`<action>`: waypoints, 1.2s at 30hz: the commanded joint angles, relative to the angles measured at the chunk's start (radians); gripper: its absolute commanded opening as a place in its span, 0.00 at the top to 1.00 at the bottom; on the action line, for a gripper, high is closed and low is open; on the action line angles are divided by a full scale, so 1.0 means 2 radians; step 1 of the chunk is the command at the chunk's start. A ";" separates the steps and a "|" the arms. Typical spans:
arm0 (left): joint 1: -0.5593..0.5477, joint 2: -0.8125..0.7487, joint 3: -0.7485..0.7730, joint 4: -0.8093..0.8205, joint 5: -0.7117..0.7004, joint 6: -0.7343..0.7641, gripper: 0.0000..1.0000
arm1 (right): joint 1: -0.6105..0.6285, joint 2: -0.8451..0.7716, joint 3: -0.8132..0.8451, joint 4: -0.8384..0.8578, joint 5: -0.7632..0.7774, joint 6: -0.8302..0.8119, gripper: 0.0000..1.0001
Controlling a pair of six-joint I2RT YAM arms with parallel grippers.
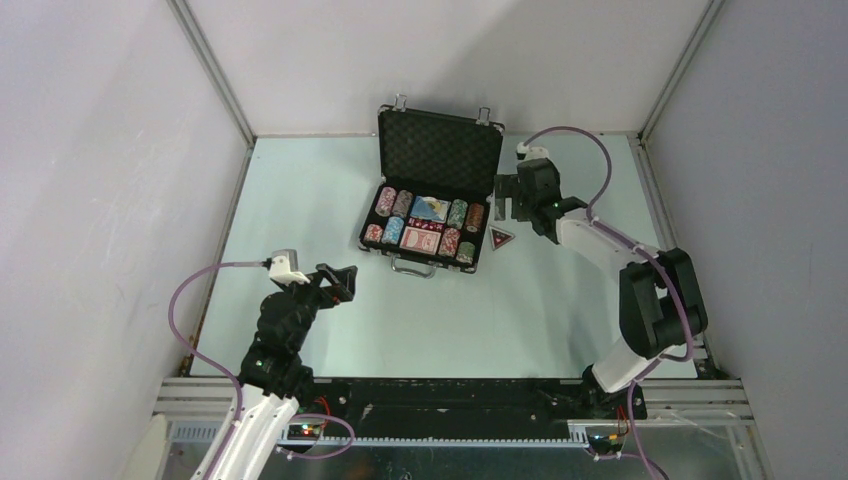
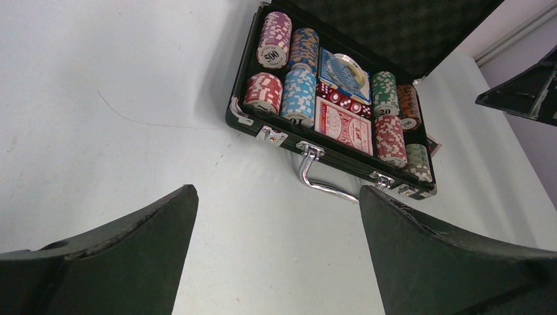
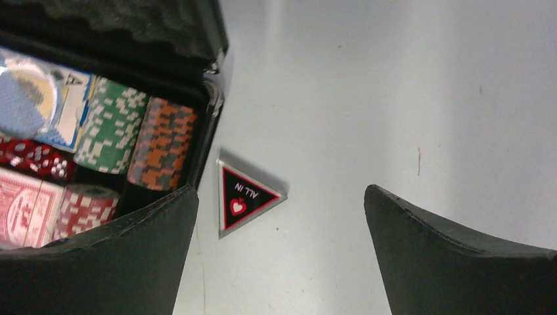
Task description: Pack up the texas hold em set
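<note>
Two pincers gape, both holding nothing. Left pincer [image 1: 343, 283] hangs toward the table's [image 1: 300, 200] near-left corner, well apart from the open case [image 1: 430, 200] at the far edge. Triangle [image 3: 246, 197] lies flat just right of the case, one side facing its wall, under the right pincer [image 1: 507, 208], the nearer arm.

I was working in a robotics lab test cell, not any lived-in room. Plain white panels [image 1: 100, 200] closed in the pale green table [image 1: 300, 200] at 9, 12 and 3 o'clock, joined by bare aluminium struts [image 1: 213, 70]. At 6 o'clock a black mounting rail [image 1: 450, 412] carried the bases of the left arm [image 1: 285, 325] and right arm [image 1: 655, 300]. Purple cables [image 1: 230, 264] looped off them, and small circuit boards [image 1: 305, 430] showed lit LEDs.
</note>
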 commanded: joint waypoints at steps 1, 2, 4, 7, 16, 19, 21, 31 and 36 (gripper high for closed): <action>0.003 0.002 -0.003 0.023 -0.002 0.009 0.00 | -0.012 0.029 0.010 0.025 0.014 0.071 0.00; 0.003 0.001 -0.003 0.023 -0.002 0.009 0.00 | -0.012 0.032 0.010 0.024 0.012 0.074 0.00; 0.003 0.001 -0.003 0.022 -0.002 0.008 0.00 | -0.013 0.041 0.011 0.025 0.003 0.073 0.00; 0.003 0.000 -0.003 0.022 -0.002 0.009 0.00 | -0.013 0.046 0.011 0.023 -0.042 0.027 0.00; 0.003 0.007 -0.002 0.025 -0.002 0.009 0.00 | -0.022 0.102 0.050 -0.031 -0.104 -0.031 0.00; 0.003 0.006 -0.002 0.024 -0.002 0.009 0.00 | -0.022 0.122 0.070 -0.056 -0.101 -0.021 0.00; 0.003 0.004 -0.002 0.023 -0.003 0.009 0.00 | -0.021 0.135 0.074 -0.064 -0.103 -0.015 0.01; 0.003 0.007 -0.002 0.026 -0.001 0.008 0.00 | -0.012 0.156 0.075 -0.080 -0.072 0.005 0.06; 0.003 0.008 -0.002 0.026 -0.001 0.008 0.00 | -0.007 0.160 0.075 -0.075 -0.071 0.003 0.11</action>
